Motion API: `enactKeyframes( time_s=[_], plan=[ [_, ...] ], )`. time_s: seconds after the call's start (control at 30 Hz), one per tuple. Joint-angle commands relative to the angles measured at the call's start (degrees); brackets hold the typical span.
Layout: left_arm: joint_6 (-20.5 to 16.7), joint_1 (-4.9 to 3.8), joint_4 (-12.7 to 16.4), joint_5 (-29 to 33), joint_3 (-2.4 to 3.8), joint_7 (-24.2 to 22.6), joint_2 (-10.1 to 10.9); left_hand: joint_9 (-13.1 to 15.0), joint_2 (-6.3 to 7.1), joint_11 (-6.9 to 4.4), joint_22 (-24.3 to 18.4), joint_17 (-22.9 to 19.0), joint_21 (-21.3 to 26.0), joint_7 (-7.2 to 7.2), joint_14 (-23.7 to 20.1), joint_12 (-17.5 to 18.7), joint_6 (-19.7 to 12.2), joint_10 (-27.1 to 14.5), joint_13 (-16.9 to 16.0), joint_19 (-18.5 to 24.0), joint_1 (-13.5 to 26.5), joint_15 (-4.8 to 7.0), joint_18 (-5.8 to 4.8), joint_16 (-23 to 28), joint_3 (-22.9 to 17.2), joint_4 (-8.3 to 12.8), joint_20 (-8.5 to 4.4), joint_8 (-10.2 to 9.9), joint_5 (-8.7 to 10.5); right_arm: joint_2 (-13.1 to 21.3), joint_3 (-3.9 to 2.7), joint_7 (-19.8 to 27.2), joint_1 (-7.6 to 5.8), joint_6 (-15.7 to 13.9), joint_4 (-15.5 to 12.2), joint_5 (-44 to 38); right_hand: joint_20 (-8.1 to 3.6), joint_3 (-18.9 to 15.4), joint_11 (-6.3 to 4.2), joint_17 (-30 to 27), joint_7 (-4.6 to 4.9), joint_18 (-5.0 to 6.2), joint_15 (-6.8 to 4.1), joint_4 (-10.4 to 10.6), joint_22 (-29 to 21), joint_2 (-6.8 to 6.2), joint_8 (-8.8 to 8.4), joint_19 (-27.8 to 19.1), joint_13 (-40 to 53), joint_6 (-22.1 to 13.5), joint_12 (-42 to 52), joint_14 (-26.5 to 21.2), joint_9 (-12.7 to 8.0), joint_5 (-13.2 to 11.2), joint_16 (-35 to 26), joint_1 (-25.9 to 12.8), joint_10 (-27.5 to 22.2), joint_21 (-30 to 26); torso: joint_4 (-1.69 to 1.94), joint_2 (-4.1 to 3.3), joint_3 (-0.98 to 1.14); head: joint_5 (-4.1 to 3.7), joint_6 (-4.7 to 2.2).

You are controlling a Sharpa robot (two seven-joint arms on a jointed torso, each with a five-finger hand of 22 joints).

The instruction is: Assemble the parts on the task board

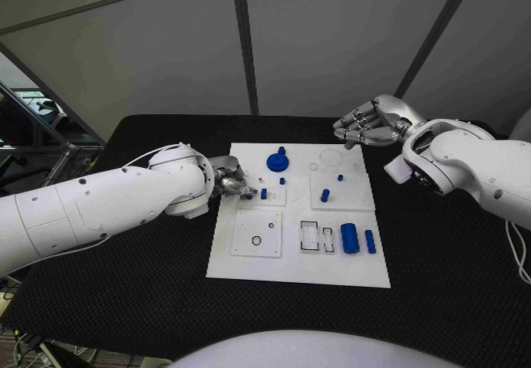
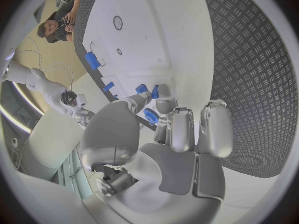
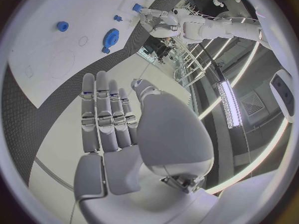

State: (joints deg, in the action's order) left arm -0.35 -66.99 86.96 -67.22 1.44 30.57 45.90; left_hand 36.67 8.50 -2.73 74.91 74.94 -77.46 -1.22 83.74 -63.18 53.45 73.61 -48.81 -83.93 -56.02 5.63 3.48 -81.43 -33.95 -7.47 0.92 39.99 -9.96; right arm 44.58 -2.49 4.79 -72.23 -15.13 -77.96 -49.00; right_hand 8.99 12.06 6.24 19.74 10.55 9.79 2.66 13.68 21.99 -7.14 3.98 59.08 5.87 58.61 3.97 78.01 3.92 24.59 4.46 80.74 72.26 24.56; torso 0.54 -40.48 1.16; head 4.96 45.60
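The white task board (image 1: 298,264) lies mid-table. On it sit a blue gear (image 1: 277,161), a small blue peg (image 1: 263,193) on a raised plate, another peg (image 1: 325,195), a thick blue cylinder (image 1: 348,238) and a thin blue bar (image 1: 370,241). My left hand (image 1: 232,182) is at the board's left edge, fingers curled, with its tips right beside the small peg. In the left wrist view blue pieces (image 2: 142,88) show at the thumb tip; whether they are held is unclear. My right hand (image 1: 371,123) hovers past the board's far right corner and holds nothing, with its fingers (image 3: 106,114) partly curled.
A white plate with round holes (image 1: 257,234) and empty rectangular slots (image 1: 310,236) take up the board's near half. A circle outline (image 1: 330,159) marks its far right. Black table surface (image 1: 122,299) runs all round the board.
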Motion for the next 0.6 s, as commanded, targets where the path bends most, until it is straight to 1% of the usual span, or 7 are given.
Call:
enactKeyframes(
  time_s=[0.03, 0.2, 0.5, 0.6],
  plan=[
    [0.5, 0.02, -0.2, 0.3, -0.04, 0.3, -0.1, -0.1, 0.08, 0.14, 3.8, 7.2, -0.3, -0.03, 4.0, -0.4, 0.3, 0.2, -0.1, -1.7, 0.7, 0.07, -0.44, -0.4, 0.7, -0.3, -0.28, -0.3, 0.13, -0.1, -0.03, 0.3, -0.10, 0.3, 0.0, -0.1, 0.03, 0.0, -0.01, 0.0, -0.02, 0.61, 0.11, 0.4, -0.1, -0.02, 0.11, 0.3, -0.1, -0.3, 0.0, 0.5, 0.1, 0.2, -0.4, -0.5, -0.3, -0.3, -0.01, -0.02, 0.00, -0.01, -0.04],
    [0.1, 0.02, -0.5, 0.4, -0.02, 0.3, -0.2, -0.3, -0.12, 0.18, 3.9, 7.2, -0.3, -0.08, 4.0, -0.5, 0.5, 0.2, -0.2, -1.7, 1.4, 0.04, -0.45, -0.4, 2.3, -1.4, -0.26, -0.4, 0.10, 0.0, -0.03, 0.3, -0.10, 0.3, 0.0, -0.1, 0.03, 0.0, 0.00, 0.0, -0.02, 0.62, 0.11, 0.4, -0.1, -0.02, 0.11, 0.3, -0.1, -0.4, 0.0, 0.5, 0.1, 0.2, -0.4, -0.5, -0.3, -0.4, 0.04, -0.05, -0.02, -0.05, -0.03],
    [-0.4, 0.02, -0.6, 0.8, 0.08, 0.2, 0.0, -0.6, 0.04, 0.27, 4.1, 7.2, -0.4, -0.17, 4.0, -0.8, 0.8, 0.3, -0.5, -1.8, 2.7, -0.03, -0.49, -0.4, 7.4, -4.0, -0.21, -0.6, 0.11, -0.1, -0.03, 0.3, -0.10, 0.4, 0.1, -0.1, 0.03, 0.0, 0.00, 0.0, -0.02, 0.62, 0.11, 0.4, -0.1, -0.02, 0.11, 0.3, -0.1, -0.4, 0.0, 0.5, 0.1, 0.2, -0.4, -0.5, -0.3, -0.4, 0.04, 0.00, -0.02, -0.08, -0.05],
    [-0.6, 0.02, -0.4, 0.9, 0.17, 0.2, 0.2, -0.7, -0.18, 0.26, 4.2, 7.2, -0.4, -0.15, 4.0, -0.8, 0.9, 0.3, -0.5, -1.8, 2.8, -0.03, -0.50, -0.4, 8.8, -4.7, -0.21, -0.6, 0.09, -0.1, -0.03, 0.3, -0.09, 0.4, 0.2, -0.1, 0.04, 0.0, 0.01, 0.0, -0.01, 0.61, 0.12, 0.5, -0.1, -0.02, 0.10, 0.3, -0.1, -0.4, 0.0, 0.5, 0.1, 0.3, -0.4, -0.6, -0.3, -0.4, 0.01, 0.01, -0.02, -0.09, -0.05]
  ],
)
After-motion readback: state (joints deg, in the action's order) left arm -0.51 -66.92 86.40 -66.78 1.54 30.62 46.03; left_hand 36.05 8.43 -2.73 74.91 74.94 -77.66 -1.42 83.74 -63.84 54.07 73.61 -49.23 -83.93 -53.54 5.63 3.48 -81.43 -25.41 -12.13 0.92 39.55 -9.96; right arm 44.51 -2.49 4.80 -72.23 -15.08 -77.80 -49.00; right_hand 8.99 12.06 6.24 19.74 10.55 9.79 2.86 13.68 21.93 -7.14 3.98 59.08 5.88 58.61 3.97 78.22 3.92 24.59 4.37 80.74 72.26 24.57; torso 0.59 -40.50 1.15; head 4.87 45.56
